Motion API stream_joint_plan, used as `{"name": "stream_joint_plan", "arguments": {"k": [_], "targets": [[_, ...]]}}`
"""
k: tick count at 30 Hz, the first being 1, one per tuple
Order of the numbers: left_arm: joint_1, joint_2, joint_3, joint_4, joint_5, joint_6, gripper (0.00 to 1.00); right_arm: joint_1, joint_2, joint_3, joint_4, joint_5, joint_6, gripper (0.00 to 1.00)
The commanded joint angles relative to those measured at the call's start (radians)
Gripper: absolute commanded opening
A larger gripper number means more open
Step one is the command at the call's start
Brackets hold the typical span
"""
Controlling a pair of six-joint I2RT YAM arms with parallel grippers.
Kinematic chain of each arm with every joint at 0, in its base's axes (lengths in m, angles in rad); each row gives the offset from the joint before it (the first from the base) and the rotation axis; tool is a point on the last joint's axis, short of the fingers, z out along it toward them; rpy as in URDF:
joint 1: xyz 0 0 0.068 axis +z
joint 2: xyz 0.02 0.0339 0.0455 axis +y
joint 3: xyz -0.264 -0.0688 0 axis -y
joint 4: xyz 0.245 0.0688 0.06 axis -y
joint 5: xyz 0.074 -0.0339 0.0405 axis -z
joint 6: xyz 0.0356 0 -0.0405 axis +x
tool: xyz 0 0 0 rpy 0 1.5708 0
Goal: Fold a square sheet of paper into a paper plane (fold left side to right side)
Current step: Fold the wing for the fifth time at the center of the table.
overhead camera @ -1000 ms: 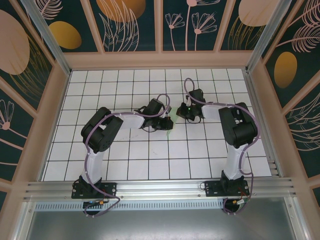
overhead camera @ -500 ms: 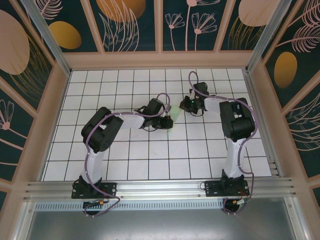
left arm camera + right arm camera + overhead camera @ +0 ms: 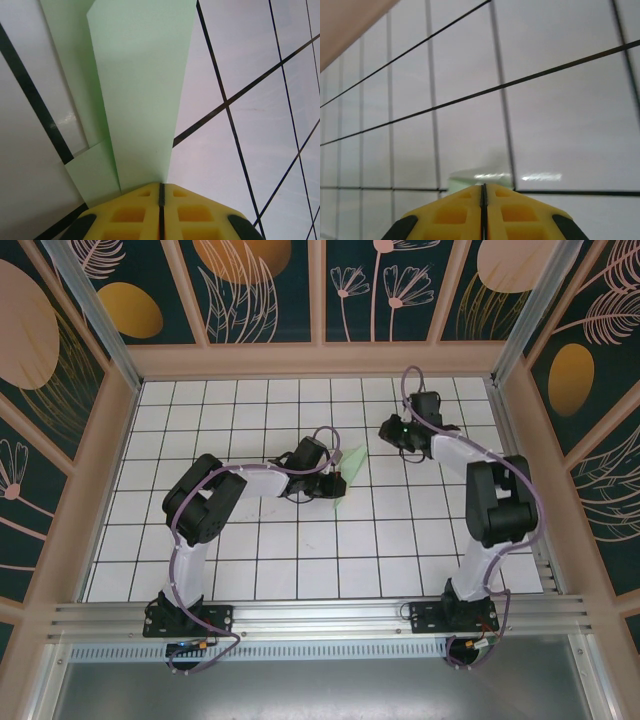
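Left gripper point(image 3: 334, 484) is near the centre of the white grid table point(image 3: 300, 550). Its yellow fingers point(image 3: 135, 212) are pressed together, clamped on the near edge of the pale green paper point(image 3: 140, 90). The paper is folded into a long narrow strip with layered flaps on its left side. In the top view the paper point(image 3: 349, 464) sticks out just past the left gripper, lying on the tiles.

Right gripper point(image 3: 386, 428) is farther back and to the right, apart from the paper. Its fingers point(image 3: 460, 212) are together with nothing between them.
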Motion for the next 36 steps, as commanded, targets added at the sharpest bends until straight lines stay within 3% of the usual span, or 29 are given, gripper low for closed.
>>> {"name": "stream_joint_plan", "arguments": {"k": [1, 8, 14, 24, 36], "targets": [[-0.008, 0.026, -0.023, -0.126, -0.002, 0.011, 0.11, 0.056, 0.008, -0.079, 0.060, -0.102, 0.083, 0.11], [-0.008, 0.022, -0.022, -0.126, 0.001, 0.013, 0.11, 0.122, 0.151, -0.020, 0.085, -0.139, 0.131, 0.11], [-0.008, -0.006, 0.006, -0.148, 0.022, 0.032, 0.14, 0.112, 0.260, 0.023, 0.016, -0.065, 0.115, 0.10], [-0.008, -0.125, 0.021, -0.153, 0.093, 0.035, 0.19, 0.107, 0.267, -0.018, -0.028, -0.034, 0.090, 0.09], [-0.018, -0.024, 0.073, -0.142, 0.213, 0.040, 0.18, 0.109, 0.269, -0.023, -0.027, -0.035, 0.093, 0.09]]}}
